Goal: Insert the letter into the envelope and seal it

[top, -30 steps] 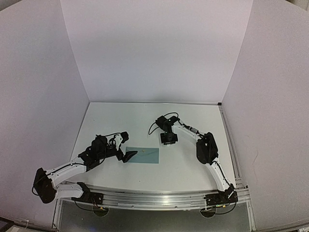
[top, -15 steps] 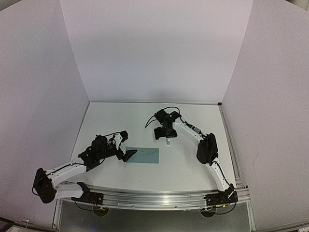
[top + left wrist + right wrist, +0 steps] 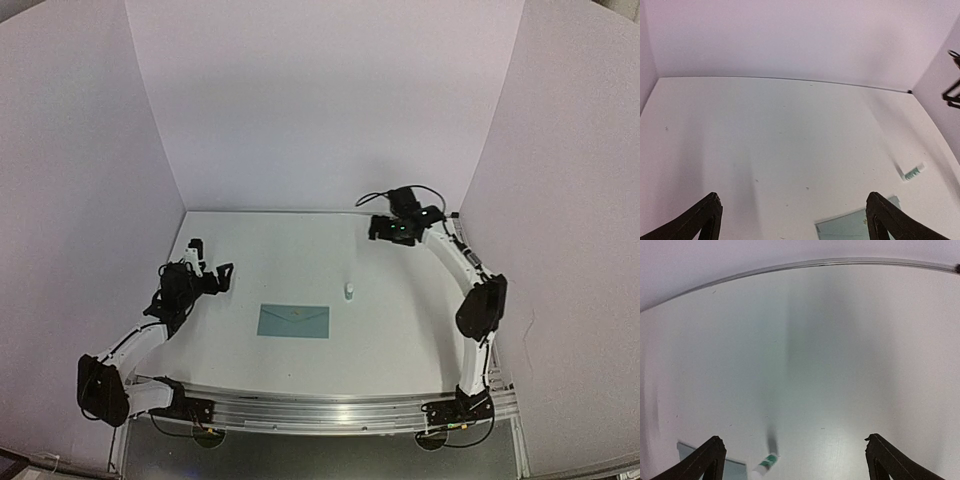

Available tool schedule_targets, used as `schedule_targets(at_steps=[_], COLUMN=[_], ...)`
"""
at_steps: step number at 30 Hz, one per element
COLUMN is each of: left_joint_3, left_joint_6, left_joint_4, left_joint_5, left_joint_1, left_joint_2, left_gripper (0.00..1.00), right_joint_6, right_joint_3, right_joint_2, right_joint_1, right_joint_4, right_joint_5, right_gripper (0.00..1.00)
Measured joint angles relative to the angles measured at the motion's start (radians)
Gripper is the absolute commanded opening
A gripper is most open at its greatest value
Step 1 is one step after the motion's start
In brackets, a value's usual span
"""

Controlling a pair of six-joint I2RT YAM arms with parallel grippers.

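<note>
In the last second I have pulled both arms away. The left end effector (image 3: 793,200) has left the flat pale teal paper envelope (image 3: 293,321) and hangs released and empty, and the right end effector (image 3: 792,440), now spread wide, has left the small white tube with a teal band (image 3: 348,291) on the smooth white tabletop (image 3: 400,330) just beyond the envelope. The envelope lies thin and matte near the tabletop's middle with its triangular flap folded down. No cream letter shows, so I judge it inside and the sealing done.
</note>
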State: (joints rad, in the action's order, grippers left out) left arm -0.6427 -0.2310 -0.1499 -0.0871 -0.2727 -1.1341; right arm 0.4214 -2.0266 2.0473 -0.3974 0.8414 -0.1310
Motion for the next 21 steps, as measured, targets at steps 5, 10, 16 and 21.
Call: schedule_targets(at_steps=[5, 10, 16, 21], left_joint_3=[0.064, 0.190, 0.268, 0.284], left_joint_6=[-0.014, -0.023, 0.025, 0.076], left_joint_4=[-0.021, -0.043, -0.035, 0.001], left_joint_5=[0.001, -0.037, -0.131, -0.170], left_joint_1=[0.180, 0.379, 0.486, 0.509], left_joint_2=[0.011, 0.066, 0.171, 0.233], left_gripper=[1.00, 1.00, 1.00, 1.00], right_joint_6=[-0.021, -0.086, -0.176, -0.259], right_joint_3=[0.466, 0.935, 1.407, 1.696], right_joint_2=[-0.275, -0.577, -0.988, -1.286], right_joint_1=[0.201, 0.217, 0.219, 0.219], right_joint_4=[-0.196, -0.421, -0.723, -0.938], right_joint_5=[-0.034, -0.013, -0.005, -0.018], right_gripper=[0.96, 0.98, 0.98, 0.98])
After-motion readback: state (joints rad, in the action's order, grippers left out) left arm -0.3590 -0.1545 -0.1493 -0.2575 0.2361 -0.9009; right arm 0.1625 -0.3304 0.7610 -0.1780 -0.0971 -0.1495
